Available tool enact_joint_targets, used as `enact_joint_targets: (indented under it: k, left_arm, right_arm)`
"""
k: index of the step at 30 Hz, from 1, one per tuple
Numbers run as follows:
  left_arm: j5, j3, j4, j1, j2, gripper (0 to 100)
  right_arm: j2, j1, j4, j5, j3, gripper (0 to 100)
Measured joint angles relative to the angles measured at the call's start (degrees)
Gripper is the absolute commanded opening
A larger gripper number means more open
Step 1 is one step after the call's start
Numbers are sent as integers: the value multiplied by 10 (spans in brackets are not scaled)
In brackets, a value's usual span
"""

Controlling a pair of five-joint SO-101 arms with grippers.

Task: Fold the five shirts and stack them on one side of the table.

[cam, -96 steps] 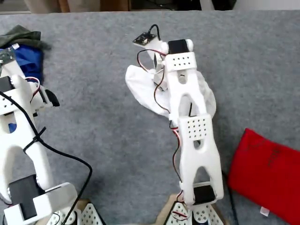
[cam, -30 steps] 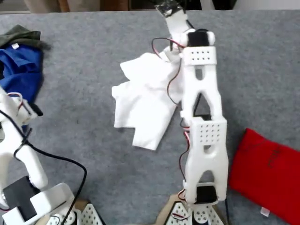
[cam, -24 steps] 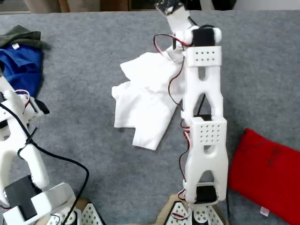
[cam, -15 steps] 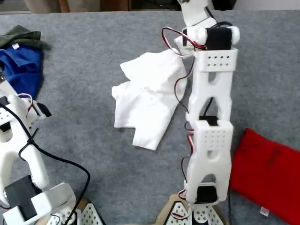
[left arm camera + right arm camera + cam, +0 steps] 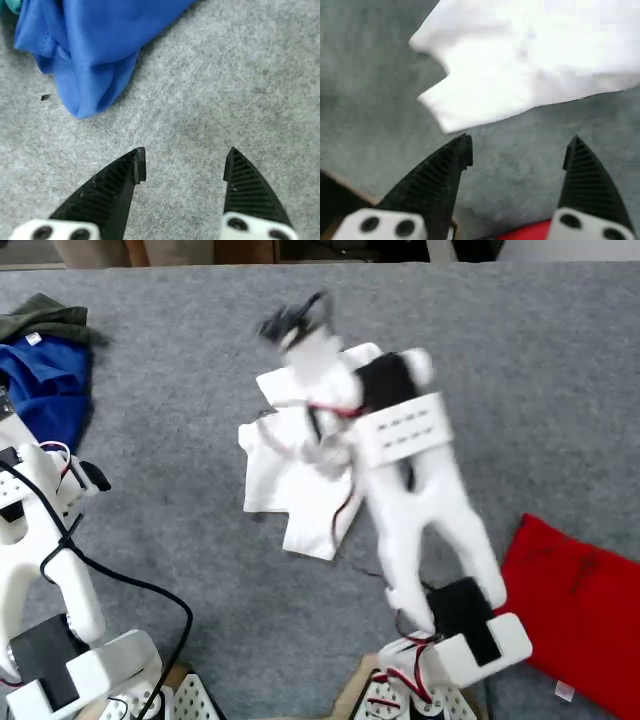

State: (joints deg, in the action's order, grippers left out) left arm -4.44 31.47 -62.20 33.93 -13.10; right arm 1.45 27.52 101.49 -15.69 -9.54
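The white shirt lies crumpled in the middle of the high view, on the grey table. The right gripper is moving well above it, jaws wide apart, with nothing in them. The shirt's edge is just past its tips.

I think the job now is to spread this shirt flat so it can be folded. To do it well, the gripper should go down on one corner or sleeve, pinch the cloth there, and pull slowly so it does not bunch up.

The left gripper is wide too and holds nothing. It is over bare table near the blue shirt at the upper left. A dark green shirt lies touching the blue one. A red shirt, which looks folded, sits at the lower right. The right arm covers part of the white shirt, so that side is hard to see.
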Motion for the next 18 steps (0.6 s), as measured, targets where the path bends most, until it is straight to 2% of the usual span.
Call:
enact_joint_targets:
  k: [4,11,14,18]
  left_arm:
    - [0,0,0,0,0,261]
    - [0,0,0,0,0,261]
    - [0,13,27,4,0,261]
    - [0,37,76,20,0,261]
  right_arm:
    - [0,37,-11,55,74,292]
    - [0,146,-97,69,189,292]
    - [0,174,-142,76,237,287]
    - [0,186,-195,92,296,214]
